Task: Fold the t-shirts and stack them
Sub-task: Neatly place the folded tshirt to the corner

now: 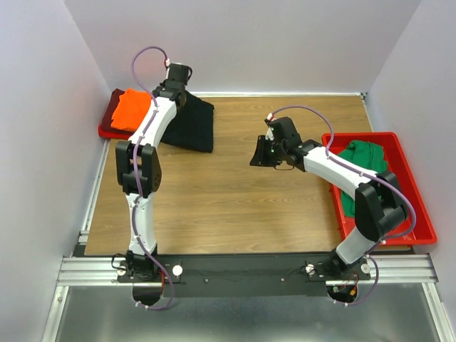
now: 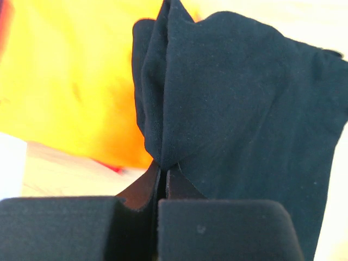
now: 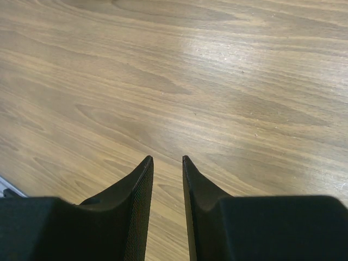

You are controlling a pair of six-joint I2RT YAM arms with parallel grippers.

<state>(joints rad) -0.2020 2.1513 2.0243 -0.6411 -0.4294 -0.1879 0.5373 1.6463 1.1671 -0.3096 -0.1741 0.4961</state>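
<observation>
- Four shirts, one of each colour: black shirt (image 1: 192,125), orange shirt (image 1: 134,108), dark red shirt (image 1: 114,104), green shirt (image 1: 365,165).
- Two red bins: left bin (image 1: 105,132) at the far-left corner, right bin (image 1: 422,221) on the right edge of the table (image 1: 235,206).
- Orange shirt lies on top of the dark red one in the left bin; green shirt is crumpled in the right bin.
- Black shirt is at the table's far left, just beside the left bin.
- Two arms.
- Left arm is stretched far forward along the left side, with the left gripper (image 2: 162,166) at the black shirt's far edge.
- Its jaws are pinched tight on a bunched fold of black cloth.
- Right arm is bent, reaching from the right bin side toward mid-table.
- Right gripper (image 3: 167,159) tilts down over bare wood, jaws a narrow gap apart, holding nothing.
</observation>
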